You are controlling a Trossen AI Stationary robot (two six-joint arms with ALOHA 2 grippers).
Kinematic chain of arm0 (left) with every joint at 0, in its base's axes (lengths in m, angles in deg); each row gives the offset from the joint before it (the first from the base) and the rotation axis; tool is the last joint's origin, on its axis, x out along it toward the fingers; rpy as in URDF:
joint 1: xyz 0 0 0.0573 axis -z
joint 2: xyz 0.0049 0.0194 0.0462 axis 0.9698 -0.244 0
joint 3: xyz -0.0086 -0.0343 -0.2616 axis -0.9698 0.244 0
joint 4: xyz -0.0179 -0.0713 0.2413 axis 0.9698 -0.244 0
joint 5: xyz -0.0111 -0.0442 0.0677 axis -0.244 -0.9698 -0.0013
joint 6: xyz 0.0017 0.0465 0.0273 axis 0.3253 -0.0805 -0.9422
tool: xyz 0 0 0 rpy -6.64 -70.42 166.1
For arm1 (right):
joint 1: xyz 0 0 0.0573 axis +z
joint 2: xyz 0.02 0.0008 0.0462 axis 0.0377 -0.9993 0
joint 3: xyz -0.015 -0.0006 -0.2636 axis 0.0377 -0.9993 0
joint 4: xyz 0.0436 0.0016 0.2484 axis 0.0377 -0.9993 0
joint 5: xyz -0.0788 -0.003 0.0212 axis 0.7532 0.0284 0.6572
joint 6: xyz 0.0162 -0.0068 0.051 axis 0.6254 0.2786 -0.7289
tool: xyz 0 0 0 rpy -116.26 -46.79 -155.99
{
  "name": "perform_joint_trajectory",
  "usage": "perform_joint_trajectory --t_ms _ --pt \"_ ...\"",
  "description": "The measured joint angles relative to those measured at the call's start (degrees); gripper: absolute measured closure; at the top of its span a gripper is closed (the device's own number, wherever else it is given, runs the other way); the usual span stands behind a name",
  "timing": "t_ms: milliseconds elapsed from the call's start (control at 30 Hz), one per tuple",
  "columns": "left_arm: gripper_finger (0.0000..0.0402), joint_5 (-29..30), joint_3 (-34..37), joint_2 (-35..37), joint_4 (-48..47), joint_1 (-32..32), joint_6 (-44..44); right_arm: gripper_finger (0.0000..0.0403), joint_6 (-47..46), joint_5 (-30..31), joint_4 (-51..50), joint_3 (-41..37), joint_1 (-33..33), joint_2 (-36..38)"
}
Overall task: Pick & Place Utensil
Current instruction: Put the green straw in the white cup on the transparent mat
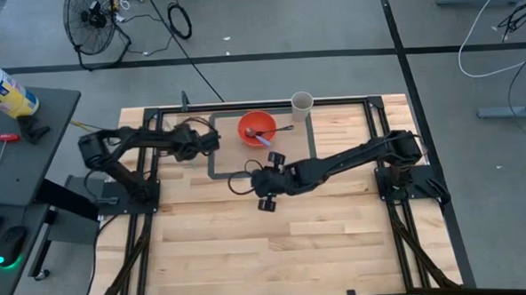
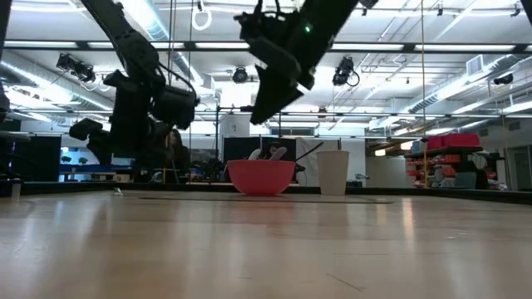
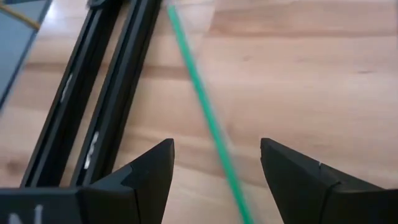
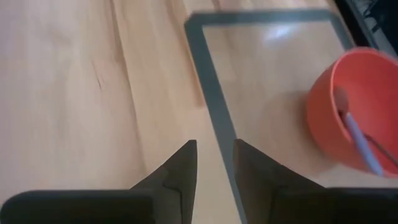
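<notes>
Your right gripper [image 1: 257,180] is hovering above the wooden table [image 1: 294,253] with its fingers [image 4: 180,165] nearly closed, only a narrow gap showing between them, and it is gripping nothing. Just beyond its fingertips the grey border of the taped rectangle [image 4: 214,112] is running across the wood, and a little farther on, inside that frame, the orange bowl [image 1: 257,127] is sitting with the utensils [image 1: 264,139] lying in it: a pale-handled one leaning on the rim and a dark one whose handle is sticking out toward the white cup [image 1: 302,103], which is standing just beside the bowl at the frame's far edge. In the low view your gripper is hanging well above the bowl. Your left gripper [image 1: 211,141] is moving on the bowl's other side, near the frame's left edge, with its fingers [image 3: 149,174] spread wide and empty; a green line [image 3: 205,112] is crossing the table beneath them. No readable writing is showing on any of these things.
</notes>
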Motion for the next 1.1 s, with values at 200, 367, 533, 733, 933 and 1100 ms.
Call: perform_joint_trajectory --t_ms 200,367,533,733,933,1100 --pt "0.0159 -0.9 4.1 -2.6 3.6 0.4 6.6 0.0295 -0.2 0.0 -0.1 -2.5 0.6 0.2" --pt "0.0159 1.7 9.5 -2.3 16.3 1.3 7.1 0.0295 2.0 0.1 2.7 -2.5 0.7 0.2" --pt "0.0159 2.8 10.3 -2.4 17.7 3.4 8.5 0.0295 4.7 0.0 7.6 -2.5 0.7 0.2" --pt "0.0174 1.5 10.3 -2.5 17.5 6.1 13.3 0.0295 5.6 -0.5 8.6 -2.5 0.7 0.2" --pt "0.0238 0.6 10.2 -2.5 15.9 8.8 18.8 0.0295 4.2 -0.5 5.5 -2.5 1.2 0.2" --pt "0.0279 0.0 10.2 -2.5 14.6 10.4 21.1 0.0295 3.1 0.0 4.2 -2.5 1.8 0.3"
